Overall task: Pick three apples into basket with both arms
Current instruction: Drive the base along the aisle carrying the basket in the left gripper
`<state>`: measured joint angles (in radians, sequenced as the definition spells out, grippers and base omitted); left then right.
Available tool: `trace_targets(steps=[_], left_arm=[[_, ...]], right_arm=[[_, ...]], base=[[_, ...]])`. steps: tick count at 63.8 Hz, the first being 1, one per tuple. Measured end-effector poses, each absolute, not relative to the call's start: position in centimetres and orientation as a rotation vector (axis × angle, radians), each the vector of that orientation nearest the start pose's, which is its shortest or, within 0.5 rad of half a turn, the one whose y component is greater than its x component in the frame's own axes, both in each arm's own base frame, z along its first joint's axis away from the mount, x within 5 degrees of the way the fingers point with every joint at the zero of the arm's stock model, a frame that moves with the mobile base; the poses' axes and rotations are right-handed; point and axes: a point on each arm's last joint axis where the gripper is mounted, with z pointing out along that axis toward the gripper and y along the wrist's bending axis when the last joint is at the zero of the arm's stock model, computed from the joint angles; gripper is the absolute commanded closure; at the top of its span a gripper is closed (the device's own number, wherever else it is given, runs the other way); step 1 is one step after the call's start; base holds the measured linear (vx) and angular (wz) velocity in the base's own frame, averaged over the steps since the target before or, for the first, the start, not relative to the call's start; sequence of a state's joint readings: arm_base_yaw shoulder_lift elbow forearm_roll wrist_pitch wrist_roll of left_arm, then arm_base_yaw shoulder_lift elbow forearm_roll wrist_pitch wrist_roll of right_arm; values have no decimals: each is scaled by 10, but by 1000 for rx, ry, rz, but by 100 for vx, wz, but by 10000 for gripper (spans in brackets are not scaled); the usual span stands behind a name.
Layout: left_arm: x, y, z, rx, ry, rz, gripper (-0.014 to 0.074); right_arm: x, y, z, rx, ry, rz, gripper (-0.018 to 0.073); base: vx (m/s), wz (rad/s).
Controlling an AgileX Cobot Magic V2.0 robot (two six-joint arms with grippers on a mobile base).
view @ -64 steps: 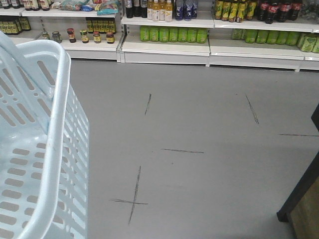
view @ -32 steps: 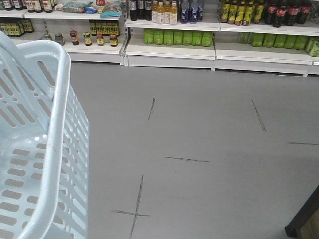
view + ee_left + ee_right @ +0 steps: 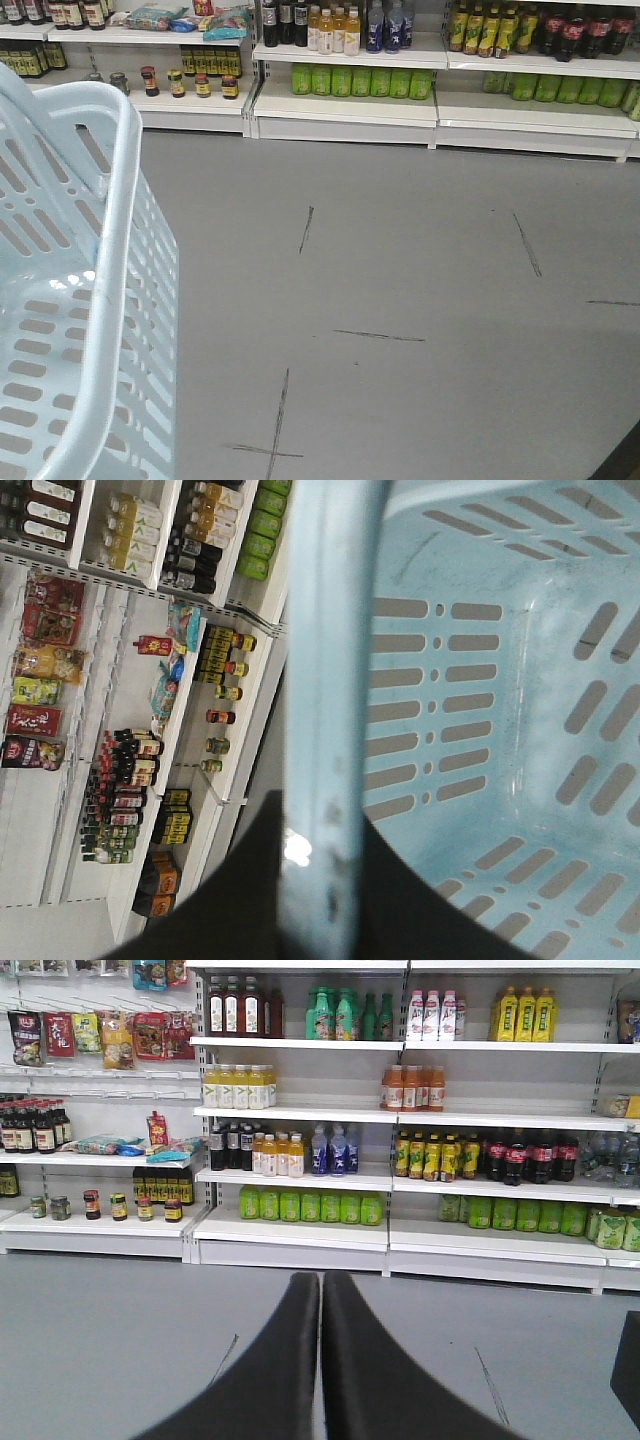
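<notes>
Pale blue-white slotted plastic basket (image 3: 110, 250) fills the left edge of the front view, rim up. Its long side wall is toward the camera, and it sits well above the grey floor (image 3: 420, 260). Front view shows two walls, the rounded rim and part of the slotted bottom. Left wrist view looks down along the basket rim (image 3: 330, 680), with the slotted interior walls and bottom to the right of it. The left hand (image 3: 320, 815) is clamped on that rim: one black finger (image 3: 225, 900) shows on the outer side and the other on the inner side, and the rim runs straight between them. Both look pressed to the plastic, with a small glare spot on the rim at the grip. Right wrist view shows the right hand (image 3: 321, 1285) fully closed. Its two black fingers (image 3: 270, 1380) meet along a thin seam and nothing is between them. It points level at the store shelves (image 3: 300, 1230) across open floor. The floor carries dark scuffed line marks, including a cross (image 3: 272, 440) near the bottom of the front view. White shelves run along the far wall, with a row of green bottles (image 3: 360, 80) on the low tier and small jars (image 3: 190, 83) to their left. Dark, yellow and orange drink bottles stand on the tiers above.
</notes>
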<state>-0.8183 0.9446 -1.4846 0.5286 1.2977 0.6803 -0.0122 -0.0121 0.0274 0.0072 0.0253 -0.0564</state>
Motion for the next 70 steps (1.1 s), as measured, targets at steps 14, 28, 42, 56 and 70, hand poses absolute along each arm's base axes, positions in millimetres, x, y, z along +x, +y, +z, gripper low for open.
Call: trace_targets(steps=[14,28,42,56,70], left_arm=[[114,-57,492,1389,1661,566,604],[114,-57,492,1389,1661,566,604],[114,-57,492,1389,1661,566,604],[114,-57,492,1389,1661,566,604],[114,-57,492,1389,1661,566,604]], right_arm=[[57,-1,202,-28,1524,-49,568],[57,-1,202,-28,1524,-49,568],[57,-1,202,-28,1524,-49,568],[57,-1,202,-28,1524,-49,568],[57,-1,202,-28,1524,-49,568]], base=[[10,-1],[6,-10],[2,-7],[1,-3],[0,-1]])
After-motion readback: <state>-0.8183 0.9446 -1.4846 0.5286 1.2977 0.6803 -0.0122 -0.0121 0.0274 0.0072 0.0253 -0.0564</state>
